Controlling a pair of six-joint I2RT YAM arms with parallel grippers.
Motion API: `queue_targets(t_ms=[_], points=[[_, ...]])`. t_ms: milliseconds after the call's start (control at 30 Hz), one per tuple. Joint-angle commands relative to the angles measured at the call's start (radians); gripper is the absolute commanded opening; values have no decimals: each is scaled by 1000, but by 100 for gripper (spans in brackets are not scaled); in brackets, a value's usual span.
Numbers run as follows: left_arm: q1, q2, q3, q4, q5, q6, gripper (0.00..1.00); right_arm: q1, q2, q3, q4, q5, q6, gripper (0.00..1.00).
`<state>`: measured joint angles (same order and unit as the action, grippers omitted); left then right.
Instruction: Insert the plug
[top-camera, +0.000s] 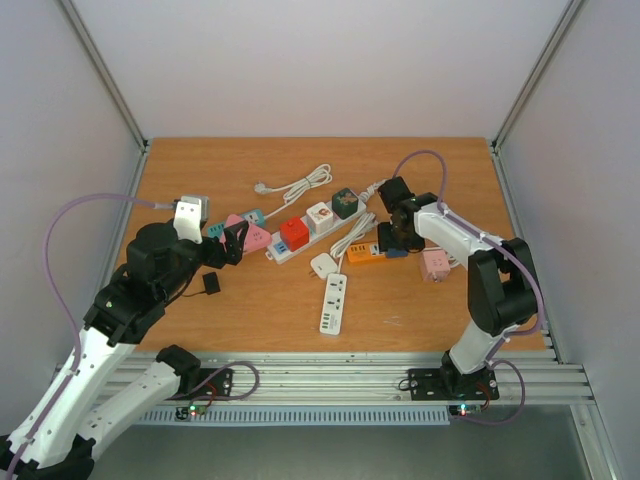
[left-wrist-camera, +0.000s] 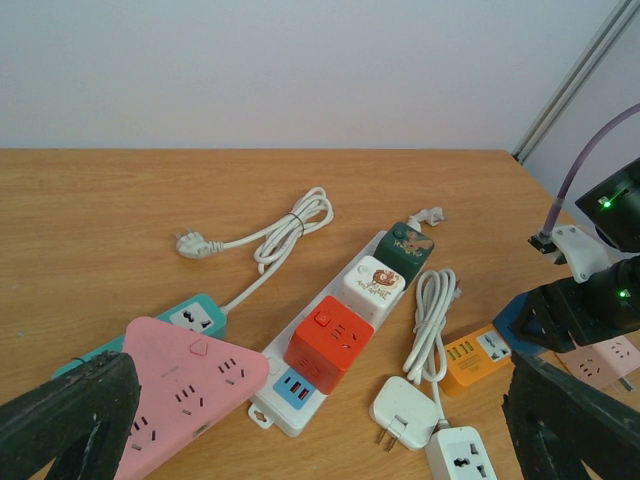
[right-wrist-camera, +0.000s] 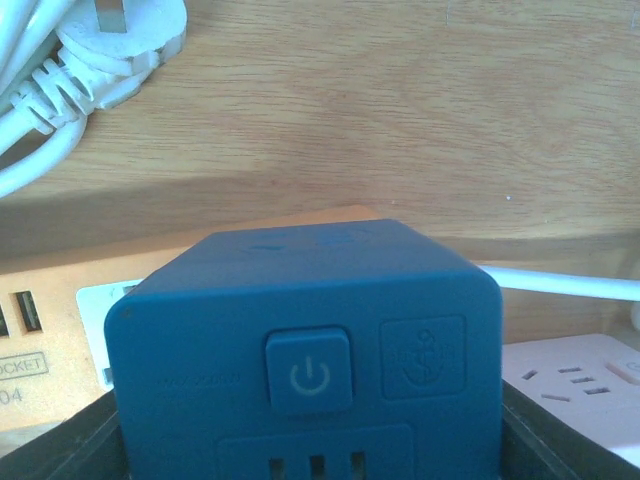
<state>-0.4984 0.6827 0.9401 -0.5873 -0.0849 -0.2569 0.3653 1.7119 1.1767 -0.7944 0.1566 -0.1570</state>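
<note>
My right gripper (top-camera: 394, 238) is shut on a blue cube socket (right-wrist-camera: 300, 340) with a power button; its dark fingers (right-wrist-camera: 60, 455) press both of its sides. The cube sits just over an orange power strip (right-wrist-camera: 50, 320), which also shows in the top view (top-camera: 363, 255). My left gripper (top-camera: 232, 243) is open and empty, its fingers (left-wrist-camera: 70, 415) spread wide above a pink triangular socket (left-wrist-camera: 185, 385). A white two-prong plug (left-wrist-camera: 405, 410) with a coiled cord lies on the table to the right of the left fingers, next to a white strip end (left-wrist-camera: 462, 458).
A long white strip (left-wrist-camera: 290, 395) carries red (left-wrist-camera: 325, 340), white (left-wrist-camera: 375, 285) and green (left-wrist-camera: 405, 245) cubes. A teal socket (left-wrist-camera: 195, 318), a loose white three-pin plug and cord (left-wrist-camera: 192, 243), a pink socket (top-camera: 436, 264) and a black block (top-camera: 210, 283) lie around.
</note>
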Motion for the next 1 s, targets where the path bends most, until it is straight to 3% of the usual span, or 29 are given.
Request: queue_targets(t_ms=[0,67,233,333,700,967], points=[[6,0,-3,30,-19,6,99,-3,107,-39,-83,16,21,53],[6,-1,-3,31,-18,8,99,-3,81,-20,-95,24,20,59],[8,1,-1,30,-8,11,99,-3,-47,2,-98,1,15,87],[8,4,-1,29,-3,12,99,-3,-129,-4,-91,0,16,98],[8,2,-1,26,-1,9,99,-59,-336,-106,-94,266,151,98],[8,6,-3,26,-1,6,99,-176,-400,-220,-64,171,224,96]])
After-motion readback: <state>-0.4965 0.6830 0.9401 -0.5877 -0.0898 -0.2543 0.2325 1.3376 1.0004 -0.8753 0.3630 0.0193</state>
